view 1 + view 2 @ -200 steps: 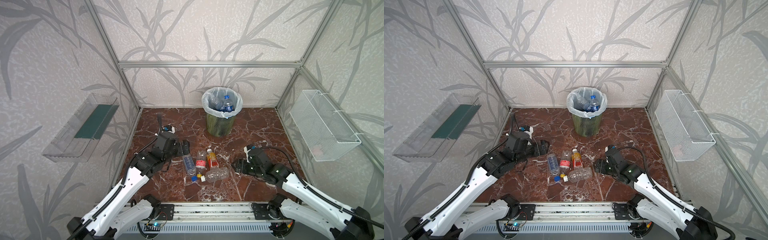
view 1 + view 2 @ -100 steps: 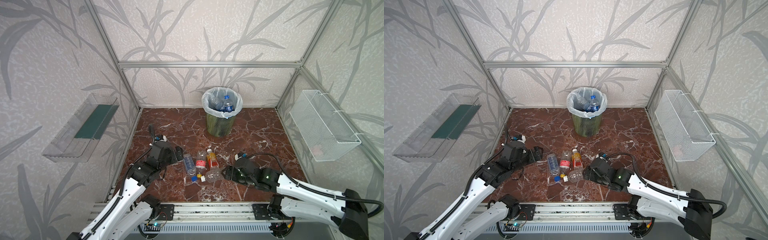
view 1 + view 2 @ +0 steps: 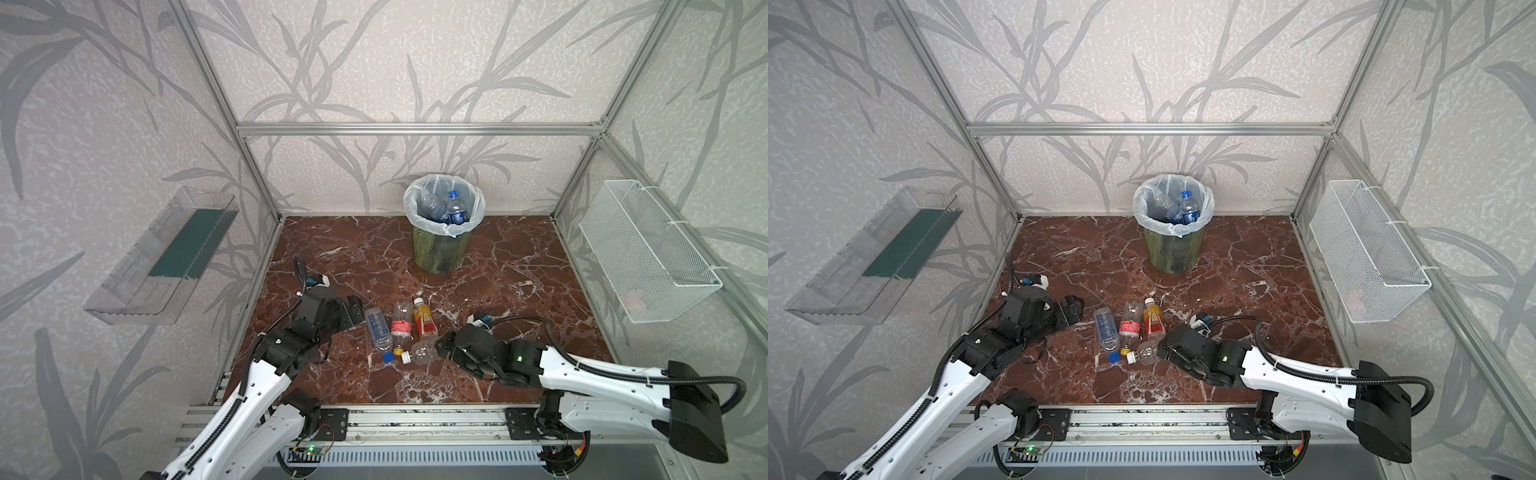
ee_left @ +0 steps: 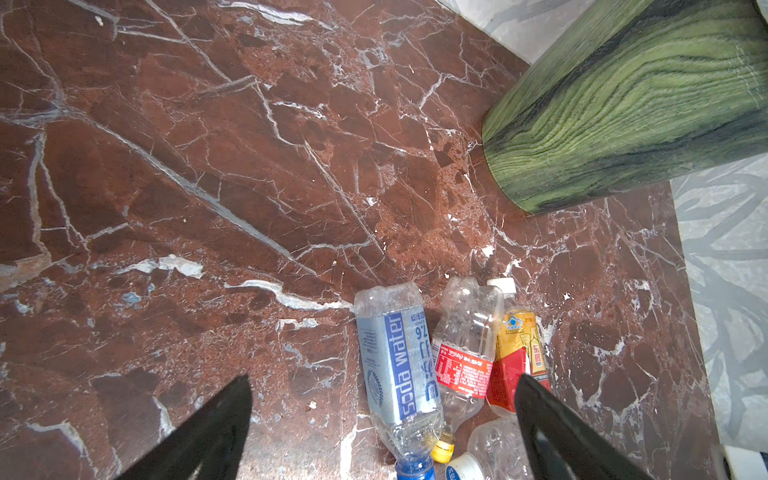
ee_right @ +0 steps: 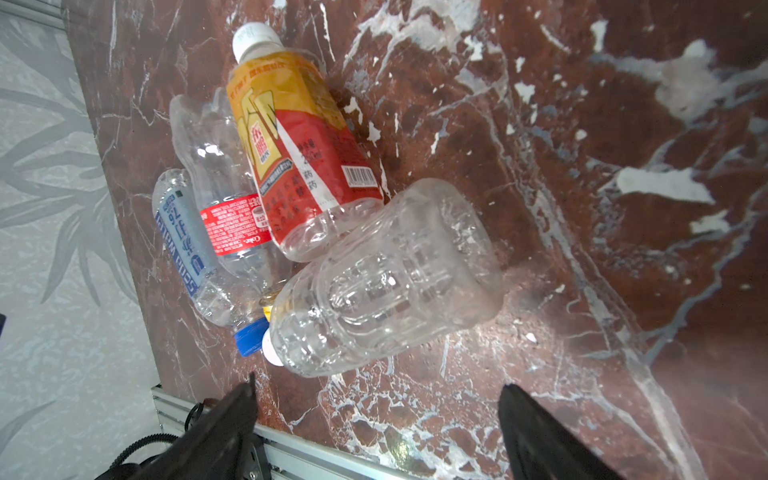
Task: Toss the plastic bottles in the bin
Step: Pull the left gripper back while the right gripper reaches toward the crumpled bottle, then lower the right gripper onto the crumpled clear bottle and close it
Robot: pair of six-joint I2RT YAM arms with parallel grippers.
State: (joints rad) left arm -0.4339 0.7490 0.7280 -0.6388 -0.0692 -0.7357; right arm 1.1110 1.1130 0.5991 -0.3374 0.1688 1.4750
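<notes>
Several plastic bottles lie together on the red marble floor: a blue-labelled one point(image 3: 378, 330), a red-labelled clear one point(image 3: 401, 324), an orange one point(image 3: 424, 322) and a bare clear one point(image 3: 424, 353) lying across their near ends. My left gripper point(image 3: 357, 307) point(image 4: 382, 384) hangs open just left of the blue-labelled bottle point(image 4: 399, 365). My right gripper point(image 3: 442, 347) point(image 5: 376, 388) is open, low over the floor, with the bare clear bottle point(image 5: 386, 278) just ahead of its jaws, not between them. The green bin point(image 3: 442, 245) point(image 3: 1173, 249) stands at the back and holds bottles point(image 3: 455, 210).
A clear plastic tray point(image 3: 162, 257) hangs on the left wall and a white wire basket point(image 3: 648, 253) on the right wall. An aluminium rail point(image 3: 415, 419) runs along the floor's front edge, close behind the right gripper.
My right gripper has dropped and moved left up to the bare clear bottle, and its jaws have spread wider. My left gripper has drawn back slightly, still open.
</notes>
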